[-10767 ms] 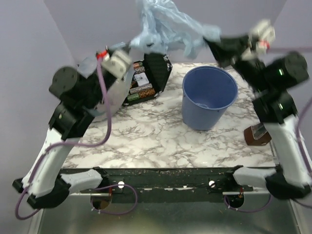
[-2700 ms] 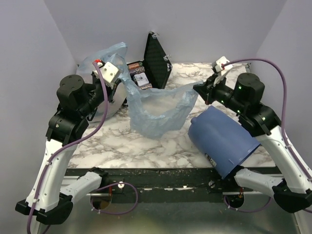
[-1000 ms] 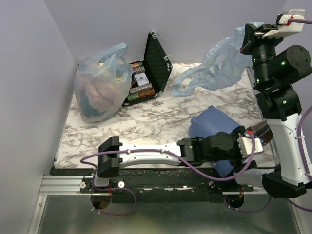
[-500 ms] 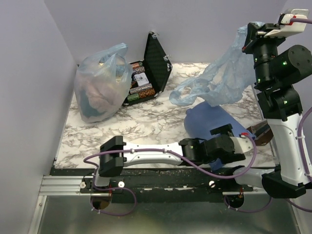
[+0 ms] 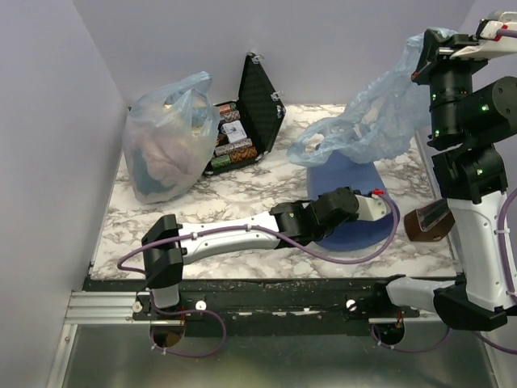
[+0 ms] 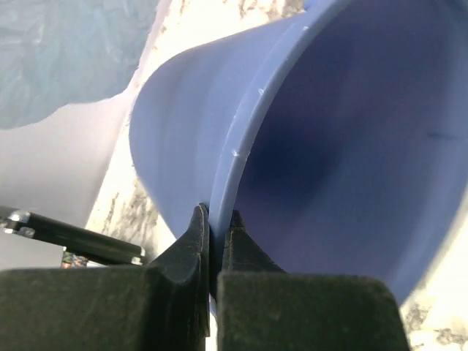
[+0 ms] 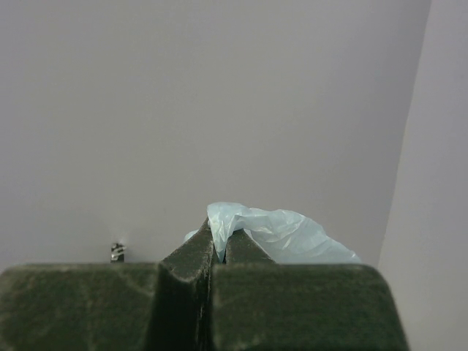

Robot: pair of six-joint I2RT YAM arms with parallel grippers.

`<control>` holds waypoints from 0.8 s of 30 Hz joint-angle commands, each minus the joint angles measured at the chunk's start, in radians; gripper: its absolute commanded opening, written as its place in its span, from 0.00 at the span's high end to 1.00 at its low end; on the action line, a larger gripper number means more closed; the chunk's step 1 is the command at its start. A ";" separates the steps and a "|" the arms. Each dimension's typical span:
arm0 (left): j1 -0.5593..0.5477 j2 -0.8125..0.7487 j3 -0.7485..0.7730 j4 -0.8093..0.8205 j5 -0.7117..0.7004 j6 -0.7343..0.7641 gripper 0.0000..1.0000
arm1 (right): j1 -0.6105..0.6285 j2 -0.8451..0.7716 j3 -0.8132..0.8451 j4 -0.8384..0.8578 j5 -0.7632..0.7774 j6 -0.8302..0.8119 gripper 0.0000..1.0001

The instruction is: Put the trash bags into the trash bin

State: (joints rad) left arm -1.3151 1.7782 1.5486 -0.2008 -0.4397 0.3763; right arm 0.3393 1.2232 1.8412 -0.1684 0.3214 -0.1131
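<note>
The trash bin (image 6: pixel 351 131) is being held tipped on the counter (image 5: pixel 242 202) by its rim, which is being clamped between the shut-down left gripper (image 6: pixel 217 219). Above it, the trash bag (image 5: pixel 363 121) is being dangled, pinched tight in the raised right gripper (image 7: pixel 221 238).

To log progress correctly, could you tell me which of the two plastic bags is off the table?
The limp light-blue trash bag, pinched by the right gripper and hanging in the air; the bulging stuffed bag sits on the table.
</note>
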 commanded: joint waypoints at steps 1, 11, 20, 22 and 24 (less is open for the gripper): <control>0.023 0.012 0.014 -0.146 0.119 -0.016 1.00 | -0.006 0.061 0.122 0.069 0.034 -0.054 0.99; 0.261 0.041 0.515 -0.711 0.435 -0.144 1.00 | -0.008 0.173 0.371 0.139 0.036 -0.097 0.99; 0.333 -0.078 0.463 -0.896 0.634 -0.132 1.00 | -0.006 0.145 0.352 0.133 -0.039 -0.077 0.99; 0.359 -0.100 0.423 -0.901 0.645 -0.148 1.00 | -0.006 0.134 0.342 0.124 -0.048 -0.063 0.99; 0.399 -0.099 0.413 -0.907 0.680 -0.169 1.00 | -0.006 0.131 0.337 0.113 -0.048 -0.054 0.99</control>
State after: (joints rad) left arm -0.9726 1.7126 2.0052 -0.9752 0.1066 0.2764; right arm 0.3382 1.3796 2.1895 -0.0509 0.3088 -0.1902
